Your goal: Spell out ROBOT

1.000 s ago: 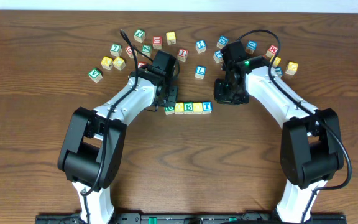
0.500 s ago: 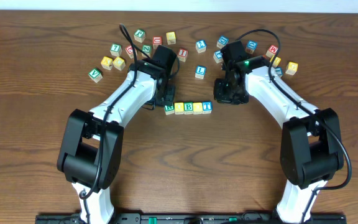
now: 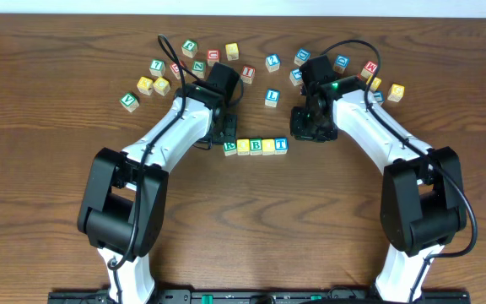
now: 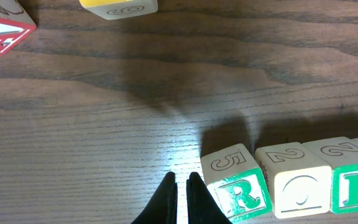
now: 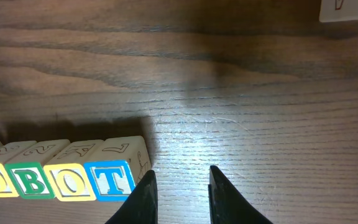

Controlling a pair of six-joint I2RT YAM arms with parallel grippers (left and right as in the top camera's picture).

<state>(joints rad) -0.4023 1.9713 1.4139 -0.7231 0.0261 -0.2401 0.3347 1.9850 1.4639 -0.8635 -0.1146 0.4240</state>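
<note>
Row point(image 3: 256, 146) sits at mid-frame on the table point(image 3: 49, 194) and reads R-O-B-O-T, blocks touching side to side. The word looks done, so what's left is prob. straightening the crooked R block, then backing both arms off clean.

Risks:
- Left end effector point(image 4: 180, 180) is low on the table, just beside the R block point(image 4: 244, 193), at bottom centre of its wrist view. Any drift toward frame right on the way out would shove R, and since the blocks touch, the whole row skews w/ it. Safer to lift straight up first.
- Right end effector point(image 5: 182, 173) has one finger just beside the T block point(image 5: 112, 180), at lower left of its view. A swing toward frame left would clip T and push the row from the other end.
- Loose blocks point(image 3: 272, 97) lie in the upper part of the overhead view, near both wrists. A wide retreat could knock one into the row.

End effectors:
- Left: fingers pinched nearly together, only a sliver of gap, nothing btwn them. Can't tell if it touches R; looks just apart.
- Right: partly open, only bare wood btwn the fingers, holding nothing.
</note>
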